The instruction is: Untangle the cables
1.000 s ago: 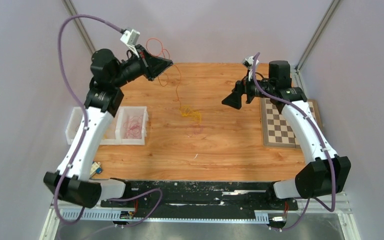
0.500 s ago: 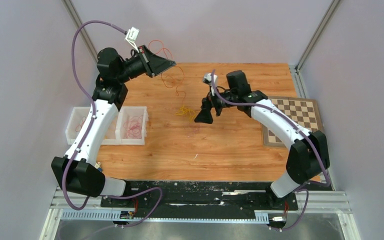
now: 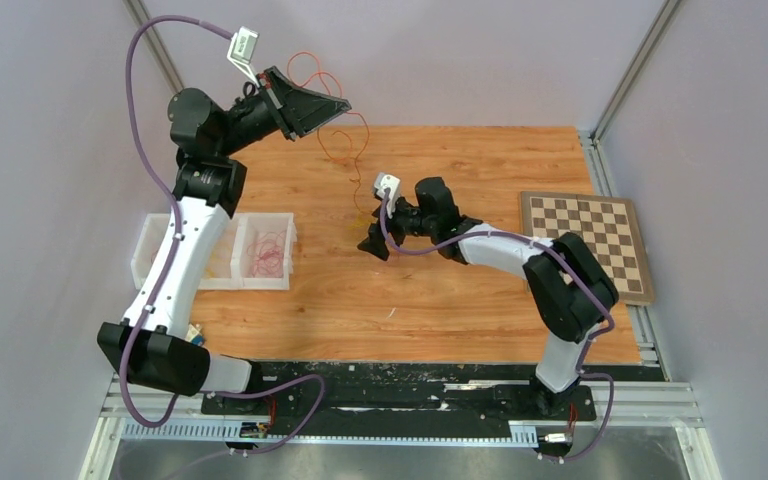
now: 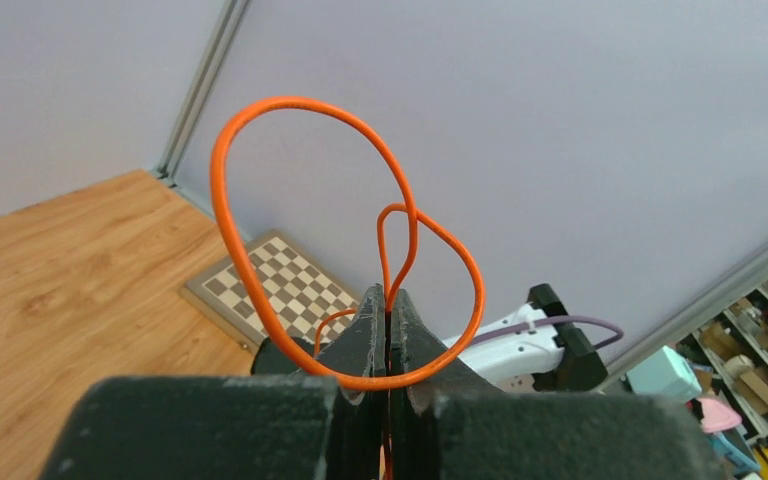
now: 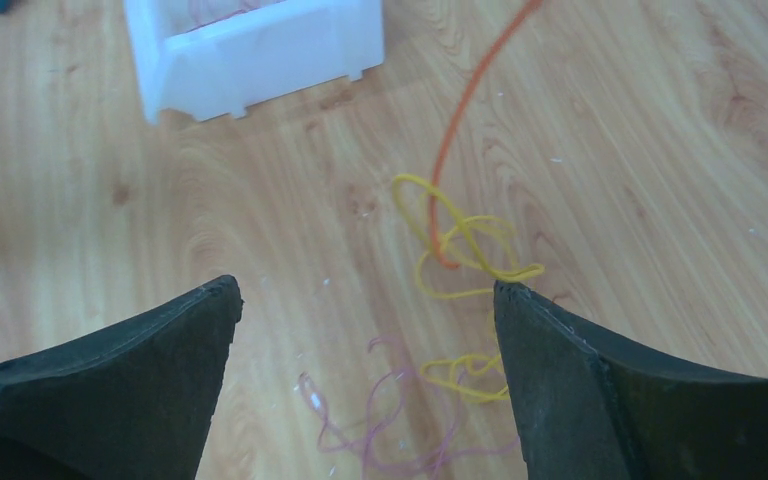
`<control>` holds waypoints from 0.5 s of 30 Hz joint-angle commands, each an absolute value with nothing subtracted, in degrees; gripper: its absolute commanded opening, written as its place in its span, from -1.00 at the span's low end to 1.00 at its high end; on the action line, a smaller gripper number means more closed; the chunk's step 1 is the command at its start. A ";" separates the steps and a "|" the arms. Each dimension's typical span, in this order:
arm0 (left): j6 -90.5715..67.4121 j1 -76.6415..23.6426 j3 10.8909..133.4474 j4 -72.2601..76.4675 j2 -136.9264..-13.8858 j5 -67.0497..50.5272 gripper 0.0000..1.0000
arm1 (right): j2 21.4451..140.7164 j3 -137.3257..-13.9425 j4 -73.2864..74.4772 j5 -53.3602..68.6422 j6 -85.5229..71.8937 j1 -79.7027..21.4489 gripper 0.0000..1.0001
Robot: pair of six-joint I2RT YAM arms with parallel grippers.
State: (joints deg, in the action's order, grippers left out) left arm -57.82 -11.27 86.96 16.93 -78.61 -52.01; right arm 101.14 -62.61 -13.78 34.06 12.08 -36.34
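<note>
My left gripper (image 3: 343, 104) is raised at the back left and shut on the orange cable (image 4: 222, 190), which loops above the closed fingertips (image 4: 370, 300). The orange cable (image 3: 364, 140) hangs down to a tangle on the wooden table. There it runs into the yellow cable (image 5: 460, 240), with the pink cable (image 5: 390, 440) lying beside it. My right gripper (image 5: 365, 288) hovers low over this tangle, open wide, with nothing between its fingers. In the top view that gripper (image 3: 373, 243) covers most of the tangle.
Two white bins (image 3: 263, 284) stand at the left of the table, with red cables (image 3: 268, 255) in the right one. One bin (image 5: 260, 50) is seen just beyond the tangle. A chessboard (image 3: 585, 245) lies at the right edge.
The right arm has swung left from the chessboard and come down over the tangle, still open. The left gripper has lifted the orange cable a little higher and stayed shut.
</note>
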 commanded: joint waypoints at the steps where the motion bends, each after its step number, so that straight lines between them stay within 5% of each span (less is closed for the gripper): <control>1: -57.79 -11.18 90.78 18.07 -75.53 -53.89 -1.00 | 106.19 -64.67 -29.21 27.19 11.95 -37.51 0.88; 4: -56.91 -11.15 91.08 16.31 -74.18 -54.00 -1.00 | 109.60 -67.43 -28.84 26.58 12.65 -37.96 0.65; 10: -53.84 -8.88 92.42 12.75 -72.02 -47.60 -1.00 | 110.39 -66.07 -26.92 26.56 12.24 -37.44 -0.95; 15: -47.03 -3.35 98.28 7.81 -72.07 -37.98 -1.00 | 105.43 -60.27 -21.88 28.14 12.83 -35.33 -1.00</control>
